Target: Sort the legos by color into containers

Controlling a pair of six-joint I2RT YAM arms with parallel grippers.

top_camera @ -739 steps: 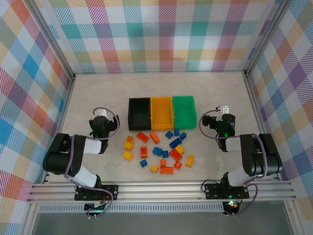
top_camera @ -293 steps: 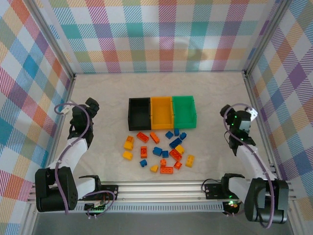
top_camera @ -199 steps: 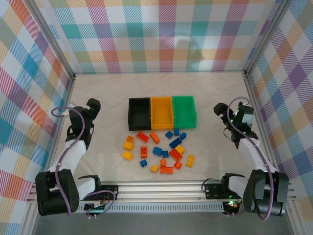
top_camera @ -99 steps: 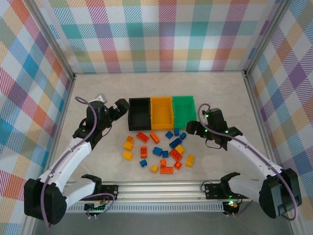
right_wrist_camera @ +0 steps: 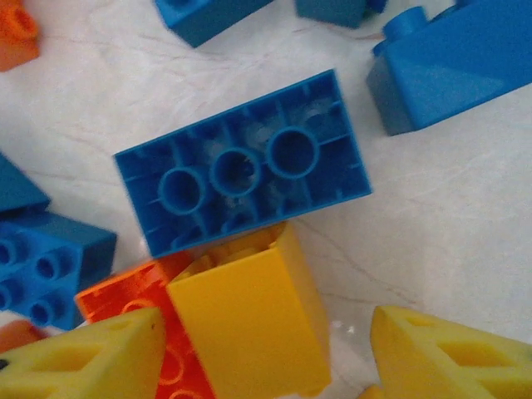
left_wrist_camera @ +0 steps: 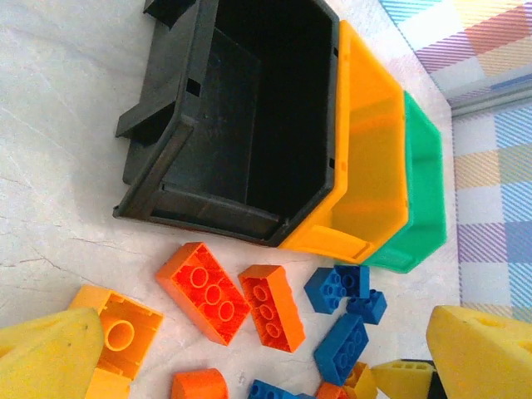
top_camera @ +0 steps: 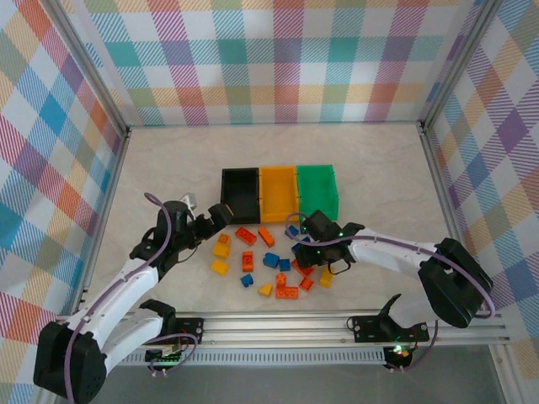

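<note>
Orange-red, blue and yellow legos (top_camera: 271,257) lie scattered on the table in front of three containers: a black bin (top_camera: 239,195), a yellow-orange bin (top_camera: 279,194) and a green bin (top_camera: 317,191). My right gripper (top_camera: 309,247) is low over the pile's right part. Its jaws are open around a yellow brick (right_wrist_camera: 249,320), with a gap on the right side. An upside-down blue brick (right_wrist_camera: 241,187) touches that yellow one. My left gripper (top_camera: 216,219) hovers open at the pile's left end, near the black bin (left_wrist_camera: 249,116). Two orange bricks (left_wrist_camera: 204,291) lie ahead of it.
Aluminium rails (top_camera: 278,324) run along the near edge and checked walls enclose the table. In the left wrist view a yellow brick (left_wrist_camera: 116,332) lies by the left finger, and blue bricks (left_wrist_camera: 342,291) lie before the green bin (left_wrist_camera: 420,191).
Both arms swung in from the sides toward the pile. The right gripper dropped over the yellow brick and its jaws narrowed. The left gripper stayed wide open.
</note>
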